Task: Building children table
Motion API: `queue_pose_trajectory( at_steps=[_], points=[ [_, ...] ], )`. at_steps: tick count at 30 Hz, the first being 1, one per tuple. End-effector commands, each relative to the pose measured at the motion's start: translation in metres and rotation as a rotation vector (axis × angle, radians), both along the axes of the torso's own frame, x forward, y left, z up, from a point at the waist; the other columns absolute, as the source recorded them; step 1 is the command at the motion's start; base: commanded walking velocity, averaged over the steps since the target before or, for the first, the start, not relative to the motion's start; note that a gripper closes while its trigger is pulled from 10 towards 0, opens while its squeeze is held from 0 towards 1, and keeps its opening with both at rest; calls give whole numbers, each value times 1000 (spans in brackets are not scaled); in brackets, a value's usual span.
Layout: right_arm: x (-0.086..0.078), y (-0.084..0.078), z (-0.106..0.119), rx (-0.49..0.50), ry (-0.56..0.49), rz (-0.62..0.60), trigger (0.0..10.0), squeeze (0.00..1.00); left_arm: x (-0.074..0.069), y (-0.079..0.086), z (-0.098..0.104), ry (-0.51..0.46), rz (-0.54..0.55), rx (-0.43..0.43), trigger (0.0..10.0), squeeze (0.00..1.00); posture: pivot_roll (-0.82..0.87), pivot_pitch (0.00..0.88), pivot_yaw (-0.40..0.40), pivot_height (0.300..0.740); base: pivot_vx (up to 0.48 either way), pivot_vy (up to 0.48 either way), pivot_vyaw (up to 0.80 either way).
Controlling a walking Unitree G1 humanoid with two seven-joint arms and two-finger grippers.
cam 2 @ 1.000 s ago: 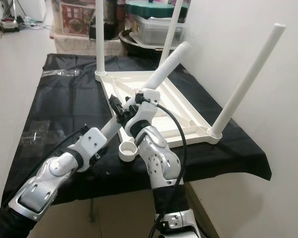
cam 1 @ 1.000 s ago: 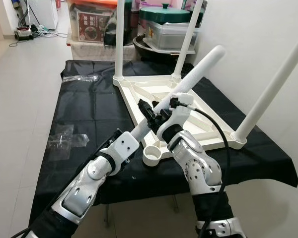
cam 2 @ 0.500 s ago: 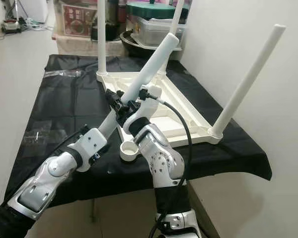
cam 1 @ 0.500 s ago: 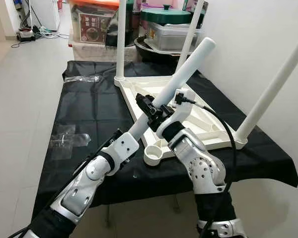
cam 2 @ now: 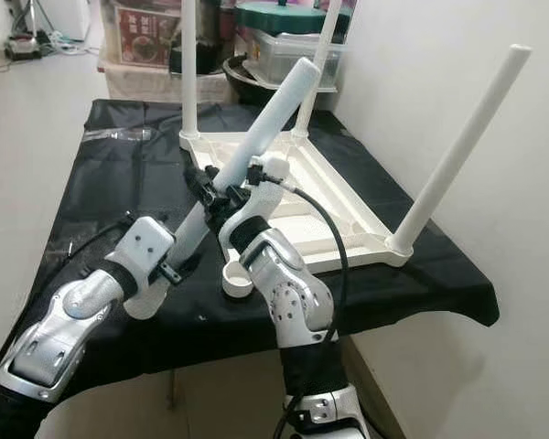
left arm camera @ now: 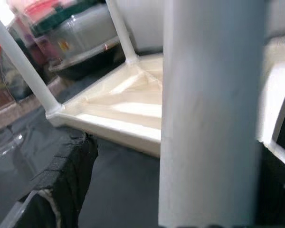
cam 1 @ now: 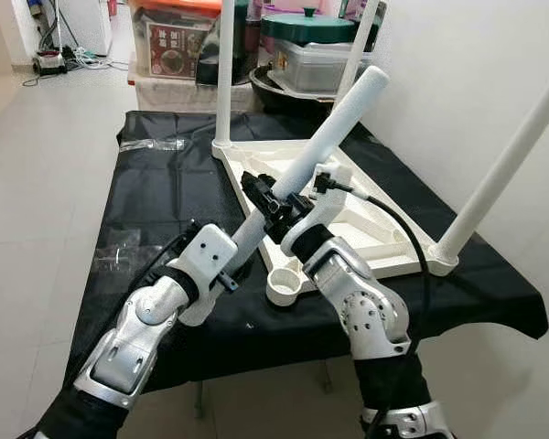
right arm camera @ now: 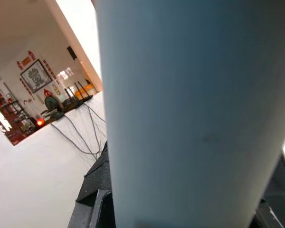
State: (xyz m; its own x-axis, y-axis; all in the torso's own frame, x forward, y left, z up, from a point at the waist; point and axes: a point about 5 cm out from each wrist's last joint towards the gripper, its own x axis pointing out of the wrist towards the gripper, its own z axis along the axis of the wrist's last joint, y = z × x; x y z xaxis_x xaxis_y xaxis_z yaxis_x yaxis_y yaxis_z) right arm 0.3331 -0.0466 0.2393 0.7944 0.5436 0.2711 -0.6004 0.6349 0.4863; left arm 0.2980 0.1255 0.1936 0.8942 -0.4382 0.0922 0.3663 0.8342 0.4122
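The white children's table (cam 1: pixel 256 161) lies upside down on a black-covered table (cam 1: pixel 156 201). Three white legs stand in it: two at the far corners (cam 1: pixel 224 73) (cam 1: pixel 359 41) and one at the right (cam 1: pixel 508 160). The near corner socket (cam 1: pixel 284 286) is bare. A loose white leg (cam 1: pixel 334 123) slants up to the right above that corner. My left gripper (cam 1: pixel 259 195) and my right gripper (cam 1: pixel 290 218) are both shut on its lower half, close together. Each wrist view shows the leg (left arm camera: pixel 211 109) (right arm camera: pixel 190 109) close up.
Strips of clear tape lie on the black cloth at the left. Storage boxes and a covered pot (cam 1: pixel 306 37) stand behind the table. A white wall (cam 1: pixel 467 73) runs close along the right side. Open floor (cam 1: pixel 37 183) lies to the left.
The held leg has shifted left and stands steeper, its top end higher. My left forearm has drawn back to the left, and the right wrist followed.
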Motion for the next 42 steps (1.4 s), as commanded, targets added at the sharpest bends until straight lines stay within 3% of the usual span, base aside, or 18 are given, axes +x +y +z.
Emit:
queue_pose_trajectory(
  at_steps=[1, 4, 5, 6, 7, 8, 9, 10, 11, 12, 16, 18, 25, 28, 33, 37, 42],
  points=[
    [6, -2, 2, 17, 19, -41, 0, 0, -4, 12, 16, -65, 28, -65, 10000, 1000, 127, 0, -144, 740, 0, 0, 0],
    [19, -19, 8, 9, 3, -107, 0, 0, -20, 9, 19, -56, -76, -102, 10000, 1000, 138, 0, -149, 740, 0, 0, 0],
    [25, -29, 12, 1, -11, -141, 0, 0, -30, 7, 16, -23, -146, -92, 10000, 1000, 143, 0, -151, 740, 0, 0, 0],
    [25, -29, 12, 1, -11, -141, 0, 0, -30, 7, 16, -23, -146, -92, 10000, 1000, 143, 0, -151, 740, 0, 0, 0],
    [35, -45, 21, -12, -38, -196, 0, 0, -42, 7, 8, 30, -215, -71, 10000, 1000, 143, 0, -151, 740, 0, 0, 0],
    [35, -45, 21, -12, -38, -196, 0, 0, -42, 7, 8, 30, -215, -71, 10000, 1000, 143, 0, -151, 740, 0, 0, 0],
    [40, -55, 27, -20, -57, -228, 0, 0, -46, 11, 4, 53, -215, -57, 10000, 294, 143, 0, -151, 740, 0, 0, 0],
    [44, -63, 33, -27, -74, -253, 0, 0, -50, 13, 3, 63, -222, -62, 10000, 0, 147, 0, -153, 740, 0, 0, 0],
    [44, -63, 33, -27, -74, -253, 0, 0, -50, 13, 3, 63, -222, -62, 10000, 0, 147, 0, -153, 740, 0, 0, 0],
    [50, -76, 45, -37, -107, -292, 0, 0, -52, 20, 5, 66, -205, -79, 10000, 0, 147, 0, -155, 740, 0, 0, 0],
    [54, -86, 55, -42, -135, -318, 0, 0, -52, 26, 8, 63, -168, -98, 10000, 0, 147, 0, -155, 740, 0, 0, 0],
    [57, -99, 72, -35, -173, -330, 0, 0, -45, 40, 4, 57, -70, -72, 10000, 0, 145, 0, -155, 740, 0, 0, 0],
    [56, -102, 79, -38, -209, -278, 0, 0, -41, 51, -9, 124, 33, -26, 10000, 0, 143, 0, -153, 740, 0, 0, 0],
    [54, -103, 82, -9, -229, -199, 0, 0, -41, 55, -26, 192, 73, 47, 10000, 0, 139, 0, -149, 740, 0, 0, 0],
    [46, -104, 91, 34, -302, -85, 0, 0, -46, 54, -37, 236, 61, 90, 10000, 0, 136, 0, -146, 740, 0, 0, 0],
    [35, -106, 104, 51, -391, 75, 0, 0, -59, 52, -43, 289, -46, 114, 10000, 0, 138, 0, -149, 740, 0, 0, 0],
    [36, -111, 111, 54, -398, 101, 0, 0, -65, 51, -46, 307, -86, 127, 10000, 0, 137, 0, -153, 740, 0, 0, 0]
  ],
)
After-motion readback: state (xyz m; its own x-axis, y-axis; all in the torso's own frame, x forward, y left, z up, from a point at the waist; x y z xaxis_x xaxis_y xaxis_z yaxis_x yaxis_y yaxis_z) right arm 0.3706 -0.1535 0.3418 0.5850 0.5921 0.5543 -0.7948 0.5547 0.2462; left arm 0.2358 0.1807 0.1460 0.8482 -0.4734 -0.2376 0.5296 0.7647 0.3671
